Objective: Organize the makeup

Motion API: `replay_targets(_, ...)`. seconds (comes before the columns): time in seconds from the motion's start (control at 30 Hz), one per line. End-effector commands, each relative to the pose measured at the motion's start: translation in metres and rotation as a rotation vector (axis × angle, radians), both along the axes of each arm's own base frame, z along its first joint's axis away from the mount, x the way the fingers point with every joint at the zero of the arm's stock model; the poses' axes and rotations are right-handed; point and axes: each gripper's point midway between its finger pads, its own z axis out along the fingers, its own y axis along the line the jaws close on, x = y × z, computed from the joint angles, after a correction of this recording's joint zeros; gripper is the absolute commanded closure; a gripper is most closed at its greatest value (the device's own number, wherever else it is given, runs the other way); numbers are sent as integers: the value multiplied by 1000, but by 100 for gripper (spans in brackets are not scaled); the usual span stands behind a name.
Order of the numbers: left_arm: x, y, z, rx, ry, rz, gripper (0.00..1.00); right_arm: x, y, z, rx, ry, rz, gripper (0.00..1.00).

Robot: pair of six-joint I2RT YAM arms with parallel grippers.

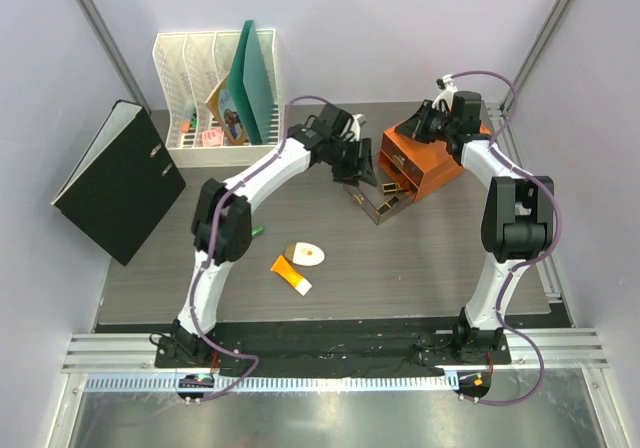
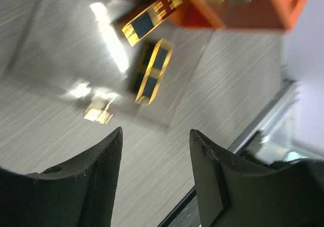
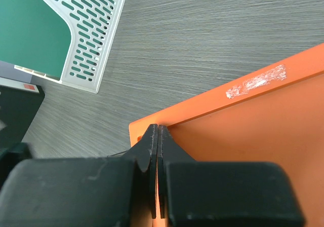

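My left gripper (image 1: 352, 165) (image 2: 156, 131) hangs open above the table, just left of the orange drawer box (image 1: 428, 158), with nothing between its fingers. Ahead of it in the left wrist view, one black-gold lipstick (image 2: 152, 71) lies in a clear pulled-out drawer (image 1: 380, 204) and another (image 2: 152, 18) lies near the box front. A white oval compact (image 1: 305, 254), an orange white-capped tube (image 1: 290, 275) and a small green tube (image 1: 257, 231) lie on the table near the left arm. My right gripper (image 1: 432, 123) (image 3: 158, 130) is shut, its tips on the corner of the box top (image 3: 243, 130).
A white file rack (image 1: 205, 88) (image 3: 96, 39) holding a green folder (image 1: 252, 73) (image 3: 30, 29) stands at the back left. A black binder (image 1: 118, 180) leans at the table's left edge. The table's front rail (image 2: 263, 120) shows in the left wrist view.
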Motion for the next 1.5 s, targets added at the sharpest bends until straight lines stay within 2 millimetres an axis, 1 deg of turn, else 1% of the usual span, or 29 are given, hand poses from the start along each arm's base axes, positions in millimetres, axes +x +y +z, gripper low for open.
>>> replay_targets(0.0,-13,82,38,202,-162,2,44,-118,-18,-168,-145,663,-17,99)
replay_targets(0.03,-22,105,19,268,-124,4,44,-118,-17,-169,-145,664,-18,99)
replay_targets(0.07,-29,119,13,310,-123,-5,44,-117,-17,-168,-143,662,-17,99)
replay_targets(0.1,-33,138,17,362,-162,-4,43,-118,-17,-168,-143,664,-17,99)
replay_targets(0.13,-49,161,-6,436,-107,-17,42,-118,-18,-168,-145,661,-17,99)
replay_targets(0.17,-57,176,-15,481,-89,-18,42,-117,-17,-167,-145,661,-18,99)
replay_targets(0.2,-60,194,-14,541,-113,-8,41,-118,-17,-168,-143,662,-17,99)
replay_targets(0.23,-78,214,-34,608,-50,-19,41,-118,-17,-169,-145,664,-18,99)
replay_targets(0.27,-83,230,-39,652,-33,-4,41,-118,-17,-168,-143,664,-17,99)
replay_targets(0.3,-88,241,-44,687,-19,5,41,-118,-17,-168,-145,662,-18,99)
replay_targets(0.33,-96,260,-52,752,-2,26,40,-118,-18,-169,-145,663,-17,99)
replay_targets(0.43,-109,288,-66,831,53,62,40,-117,-18,-168,-143,662,-21,99)
replay_targets(0.5,-114,298,-73,857,80,74,40,-118,-17,-168,-145,664,-18,99)
replay_targets(0.57,-113,307,-79,913,94,107,40,-118,-17,-169,-144,664,-19,99)
replay_targets(0.67,-109,312,-84,951,98,131,40,-117,-17,-168,-144,661,-19,99)
replay_targets(0.73,-106,312,-86,950,94,135,40,-118,-17,-168,-144,663,-19,99)
replay_targets(0.83,-104,311,-96,956,107,119,40,-118,-17,-168,-144,663,-19,99)
replay_targets(0.87,-104,312,-103,970,121,113,40,-118,-17,-168,-143,664,-18,99)
replay_targets(1.03,-96,306,-114,962,124,107,41,-118,-17,-168,-144,663,-16,99)
replay_targets(1.13,-91,301,-121,947,139,113,44,-118,-17,-168,-143,664,-17,99)
replay_targets(1.2,-88,298,-124,941,149,118,56,-118,-17,-168,-143,662,-17,99)
replay_targets(1.23,-89,297,-129,941,166,107,79,-118,-17,-168,-144,663,-16,99)
replay_targets(1.27,-86,294,-129,935,165,109,92,-118,-17,-168,-145,662,-18,99)
replay_targets(1.3,-84,292,-129,929,167,113,100,-118,-18,-168,-143,661,-17,99)
replay_targets(1.33,-84,290,-128,922,173,112,100,-118,-17,-168,-145,662,-18,99)
replay_targets(1.4,-76,284,-119,892,153,125,100,-118,-17,-168,-143,664,-17,99)
replay_targets(1.43,-72,277,-110,859,135,137,100,-118,-17,-168,-144,663,-16,99)
replay_targets(1.47,-60,271,-99,828,104,160,100,-118,-17,-168,-143,663,-15,99)
